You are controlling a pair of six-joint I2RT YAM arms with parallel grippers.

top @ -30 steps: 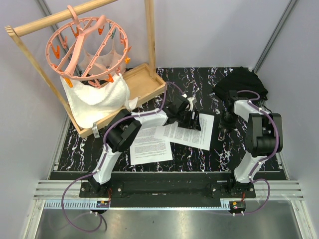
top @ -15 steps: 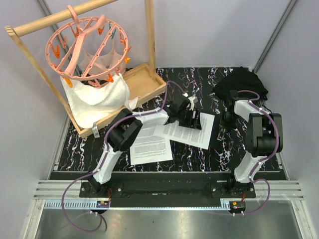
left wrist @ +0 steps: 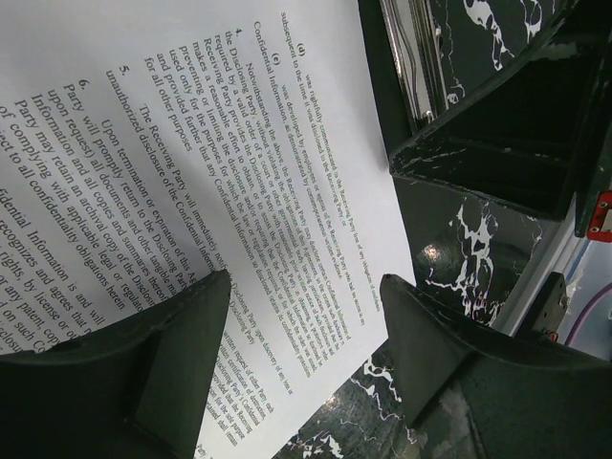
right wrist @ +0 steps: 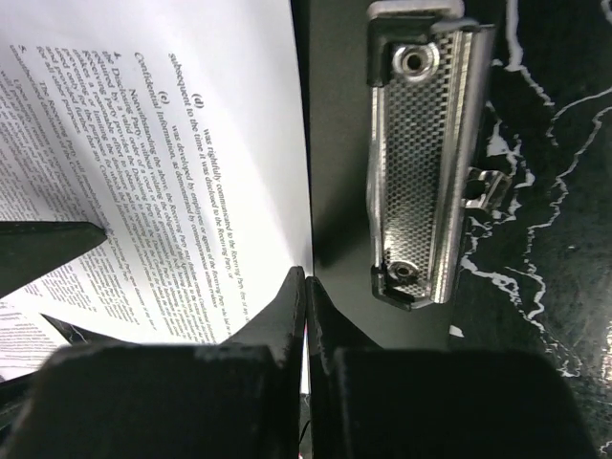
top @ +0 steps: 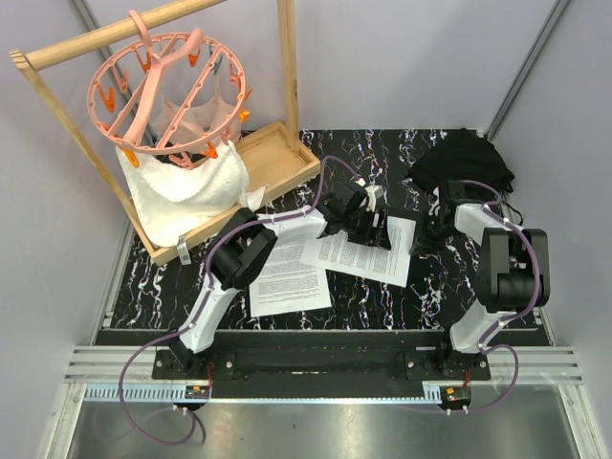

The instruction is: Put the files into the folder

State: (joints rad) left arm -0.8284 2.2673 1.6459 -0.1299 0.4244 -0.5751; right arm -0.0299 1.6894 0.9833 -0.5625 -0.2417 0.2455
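Two files lie on the black marbled table: one printed sheet point(top: 287, 277) at front left, and another point(top: 356, 253) point(right wrist: 191, 143) resting partly on the folder point(right wrist: 337, 143), a black board with a silver clip point(right wrist: 430, 163). My left gripper point(top: 368, 228) point(left wrist: 304, 296) hangs open over that sheet's point(left wrist: 239, 163) corner, one finger on each side. My right gripper point(top: 422, 239) point(right wrist: 306, 277) is shut right at the sheet's right-hand edge beside the clip, with a white sliver of paper showing between its fingers.
At back left stands a wooden rack point(top: 287, 57) with a pink peg hanger point(top: 172, 86), a white towel point(top: 182, 186) and a wooden tray point(top: 273, 158). A lumpy black fabric bundle point(top: 464, 158) lies at back right, just behind the right arm.
My right gripper's jaws have closed at the sheet's edge, and that arm has shifted slightly. The left gripper stays open over the sheet, nudged a little to the right.
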